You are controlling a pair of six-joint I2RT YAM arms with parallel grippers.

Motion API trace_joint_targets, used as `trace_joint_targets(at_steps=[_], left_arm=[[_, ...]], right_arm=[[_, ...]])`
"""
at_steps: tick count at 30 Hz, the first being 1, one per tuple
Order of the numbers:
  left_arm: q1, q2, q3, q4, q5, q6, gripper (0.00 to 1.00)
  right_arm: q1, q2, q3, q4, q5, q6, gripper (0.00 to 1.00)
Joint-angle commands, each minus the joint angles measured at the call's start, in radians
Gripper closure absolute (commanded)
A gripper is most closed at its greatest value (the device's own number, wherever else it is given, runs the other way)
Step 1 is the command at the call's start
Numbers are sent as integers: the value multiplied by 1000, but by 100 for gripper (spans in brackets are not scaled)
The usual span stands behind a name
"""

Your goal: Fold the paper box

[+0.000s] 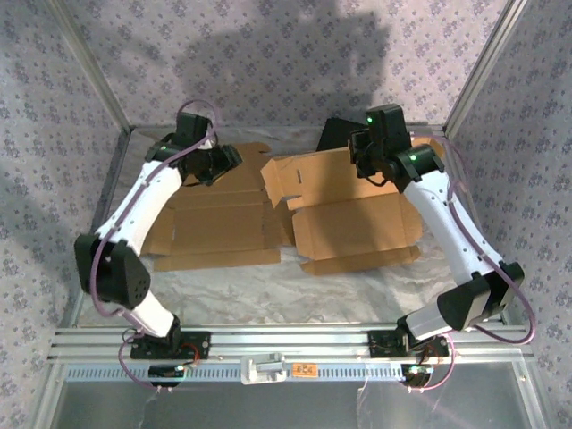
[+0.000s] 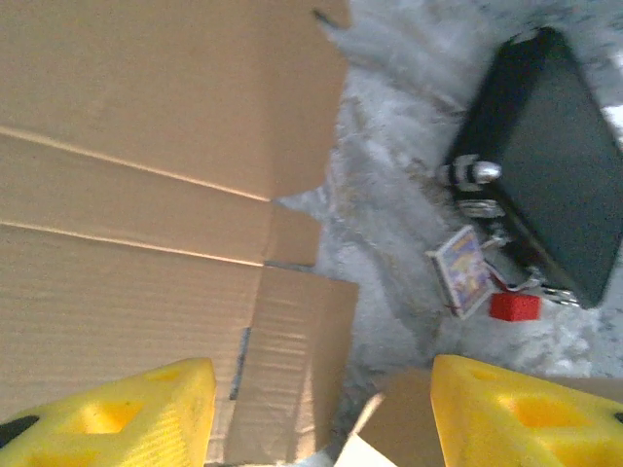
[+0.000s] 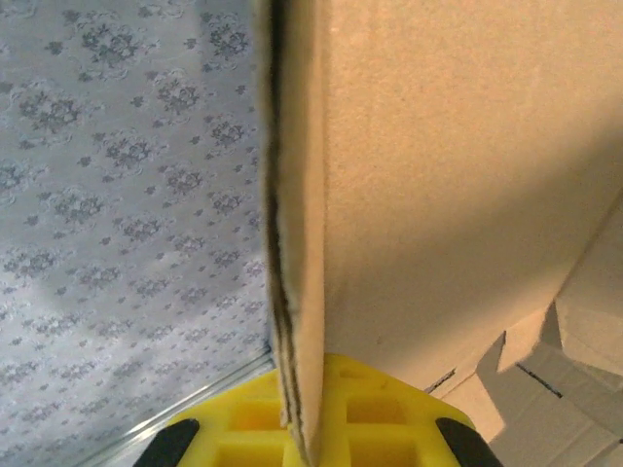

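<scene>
From above, the paper box (image 1: 344, 223) lies mostly flat mid-table, hardly any walls up, so nearly all the folding is left. The left gripper (image 1: 219, 165) hovers at its far edge. Left wrist: jaws apart, empty, over cardboard, with a black case (image 2: 545, 156) crowding the right. Right wrist: the right gripper (image 3: 302, 428) is clamped on the raised flap (image 3: 438, 175), with open room beyond.

white arms (image 1: 147, 201), black joints (image 1: 116, 273), purple cables (image 1: 197, 101), green lights (image 1: 369, 118); yellow fingers (image 2: 127, 418) with moulded hollows.
</scene>
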Motion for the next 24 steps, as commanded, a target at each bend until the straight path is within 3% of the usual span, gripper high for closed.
trace_joint_targets(at_steps=[1, 3, 9, 17, 24], left_arm=[[-10, -60, -65, 43, 92, -42, 45], [3, -68, -162, 123, 139, -75, 59], [40, -67, -461, 559, 287, -257, 80], [-1, 103, -529, 968, 384, -389, 81], [-48, 232, -528, 1188, 396, -512, 80]], right_arm=[[-31, -21, -9, 92, -39, 81, 100], [-51, -15, -20, 100, -57, 94, 100], [-99, -32, -76, 99, -101, 152, 100], [-169, -58, -97, 126, -134, 194, 100], [-219, -54, -105, 157, -187, 246, 100]])
